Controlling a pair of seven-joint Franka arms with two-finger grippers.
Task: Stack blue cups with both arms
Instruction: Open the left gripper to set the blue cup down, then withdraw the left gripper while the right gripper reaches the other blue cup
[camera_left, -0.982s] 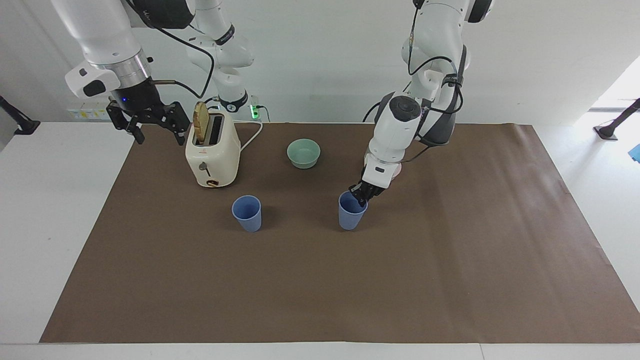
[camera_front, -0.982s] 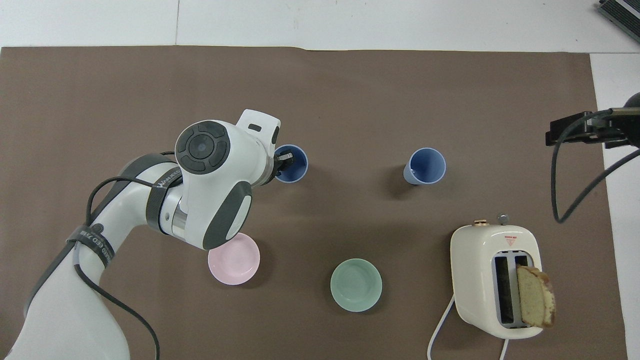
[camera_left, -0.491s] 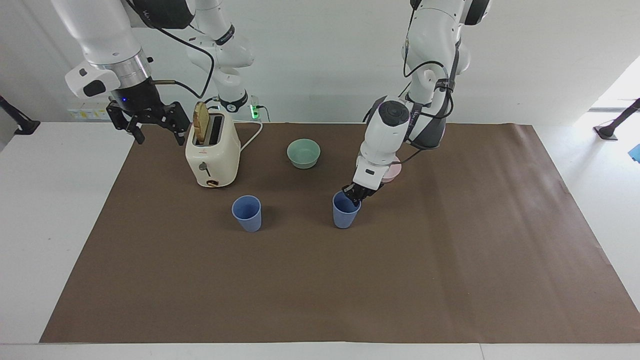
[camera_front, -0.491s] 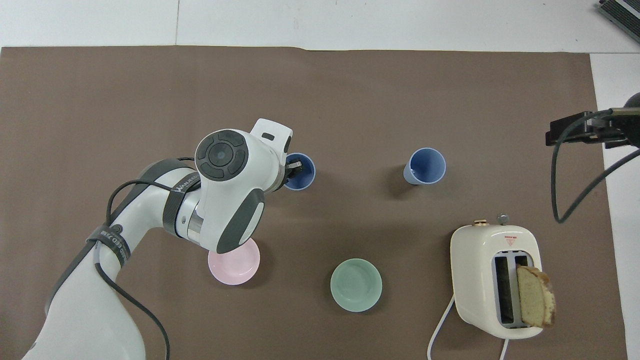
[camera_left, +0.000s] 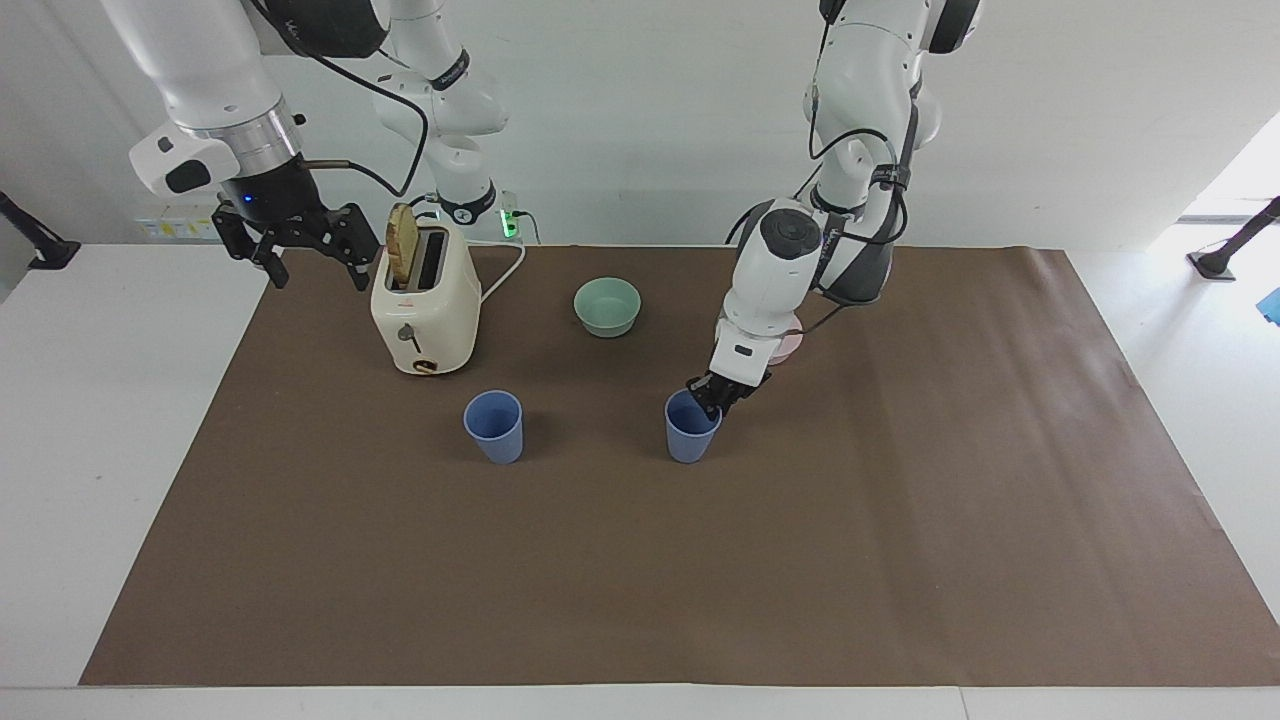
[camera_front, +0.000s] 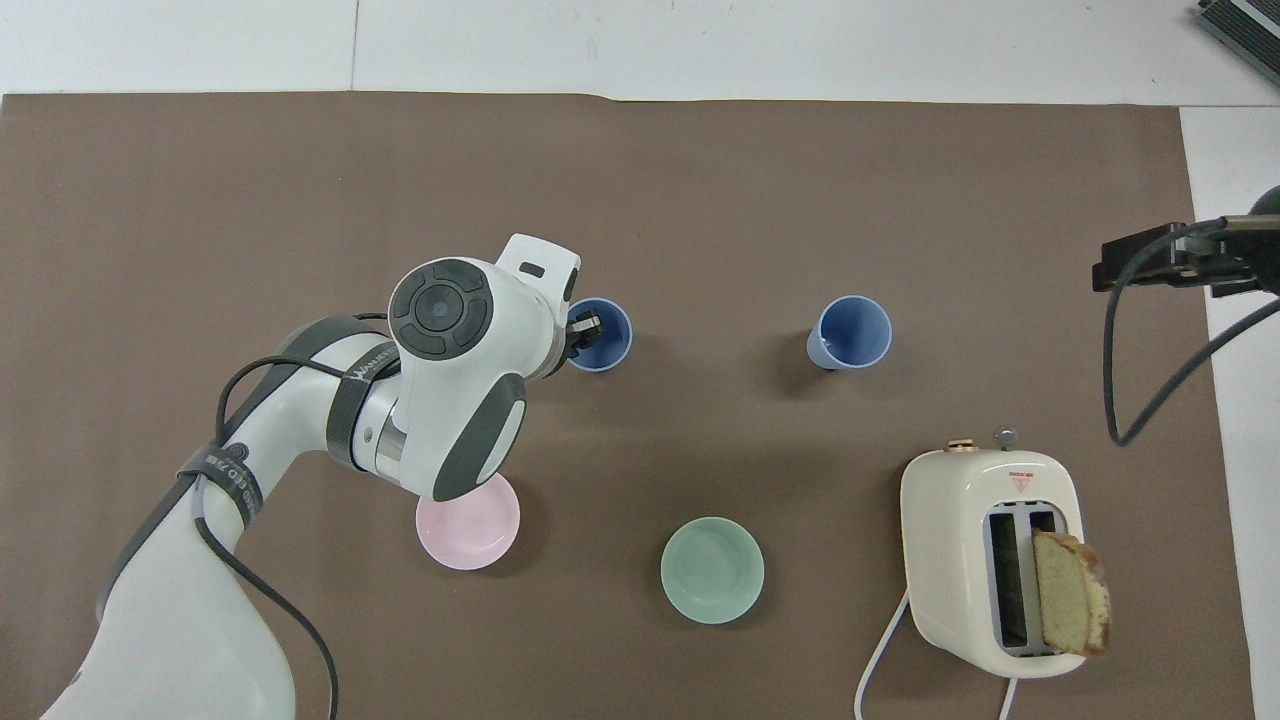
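Two blue cups stand upright on the brown mat. One blue cup (camera_left: 495, 428) stands free, farther from the robots than the toaster; it also shows in the overhead view (camera_front: 853, 333). My left gripper (camera_left: 712, 398) is opening at the rim of the other blue cup (camera_left: 690, 440), with one finger inside it; both show in the overhead view, the gripper (camera_front: 585, 330) at the cup (camera_front: 607, 335). This cup touches the mat. My right gripper (camera_left: 320, 278) is open and empty, up in the air beside the toaster, waiting.
A cream toaster (camera_left: 425, 310) with a slice of bread in one slot stands toward the right arm's end. A green bowl (camera_left: 607, 305) and a pink bowl (camera_front: 468, 520) sit nearer to the robots than the cups. The left arm's wrist hangs over the pink bowl.
My left gripper has moved its blue cup a short way toward the other cup. The right arm has not moved.
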